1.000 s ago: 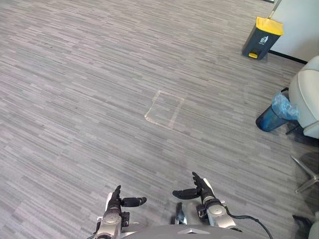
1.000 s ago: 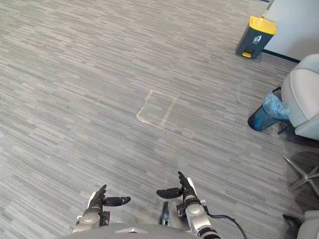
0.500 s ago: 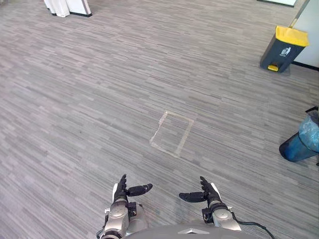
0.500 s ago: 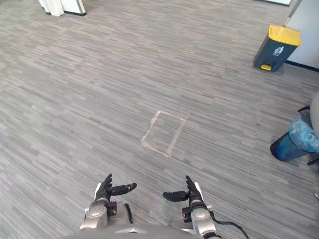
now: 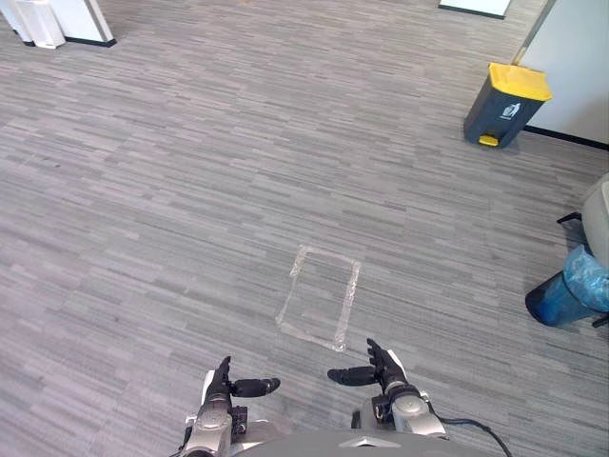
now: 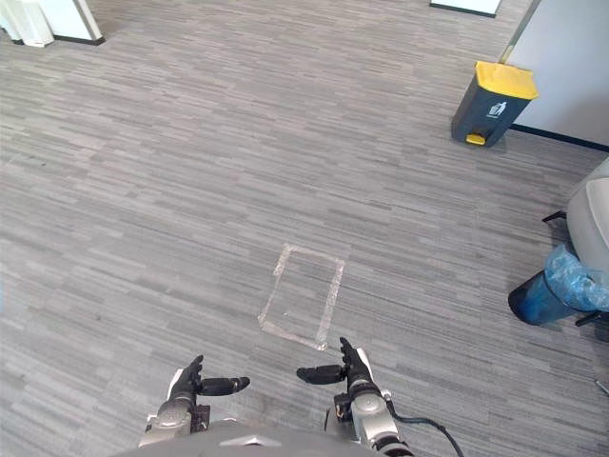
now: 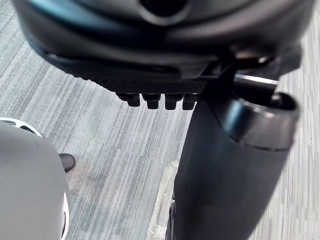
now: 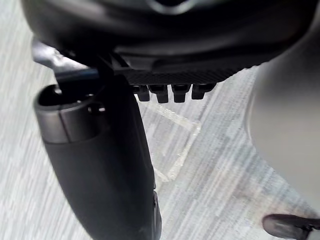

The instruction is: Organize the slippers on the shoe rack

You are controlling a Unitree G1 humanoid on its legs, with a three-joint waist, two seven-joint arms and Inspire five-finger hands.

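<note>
My left hand (image 5: 221, 383) is held low in front of me above the grey floor, with straight fingers and the thumb pointing inward. It holds nothing. My right hand (image 5: 384, 367) mirrors it a little to the right, also empty, thumb turned toward the left hand. In the left wrist view the thumb (image 7: 230, 170) stands out beside the row of straight fingers (image 7: 155, 100), with floor past them. The right wrist view gives the same picture: thumb (image 8: 100, 165), fingers (image 8: 170, 92), floor beyond.
A rectangle of clear tape (image 5: 320, 309) marks the floor just ahead of the hands. A dark bin with a yellow lid (image 5: 504, 103) stands far right by a wall. A blue-bagged bin (image 5: 561, 295) and a pale chair (image 5: 599, 214) sit at the right edge.
The whole picture has shifted, so the camera has moved. Both hands keep the same open pose low in front.
</note>
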